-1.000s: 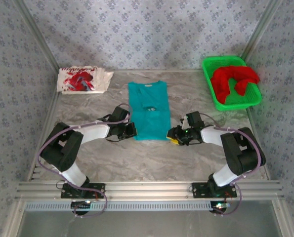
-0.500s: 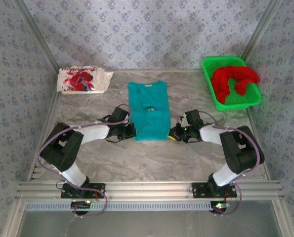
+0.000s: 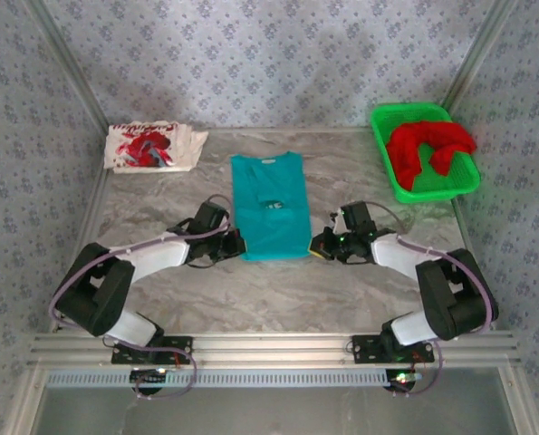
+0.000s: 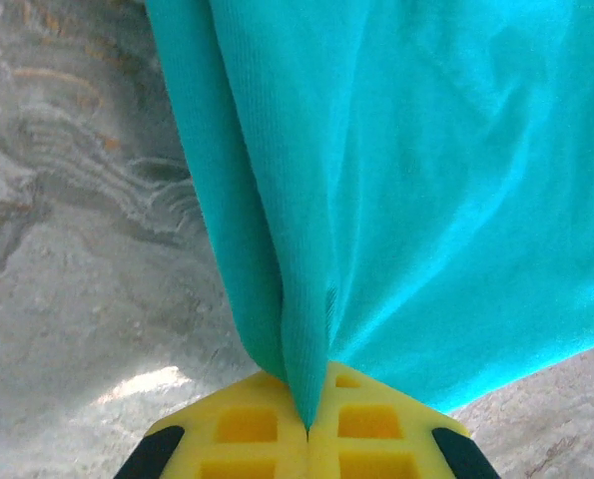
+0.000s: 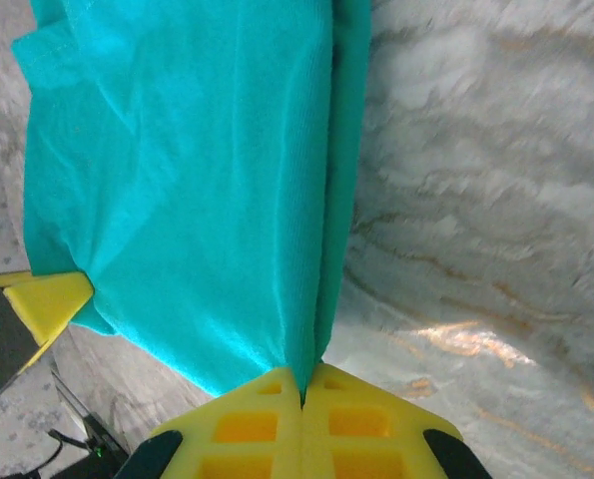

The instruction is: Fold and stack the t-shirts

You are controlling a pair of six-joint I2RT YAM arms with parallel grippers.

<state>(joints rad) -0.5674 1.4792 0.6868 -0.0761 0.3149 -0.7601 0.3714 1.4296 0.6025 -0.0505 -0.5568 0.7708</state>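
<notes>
The teal t-shirt point(image 3: 269, 207) lies lengthwise at the table's middle, sleeves folded in. My left gripper point(image 3: 240, 246) is shut on its near left corner, and in the left wrist view the teal cloth point(image 4: 396, 190) is pinched between the yellow pads point(image 4: 237, 429). My right gripper point(image 3: 315, 246) is shut on the near right corner, with teal cloth point(image 5: 187, 190) caught between its pads point(image 5: 366, 424). The white t-shirt with red print point(image 3: 151, 147) lies folded at the back left. The red t-shirt point(image 3: 428, 147) is bunched in the green basket point(image 3: 398, 188).
The green basket stands at the back right near the frame post. Bare marble table point(image 3: 278, 290) stretches between the shirt's hem and the arm bases. The patterned walls close the sides and back.
The right gripper has closed on the shirt's near right corner. Both grippers have risen slightly.
</notes>
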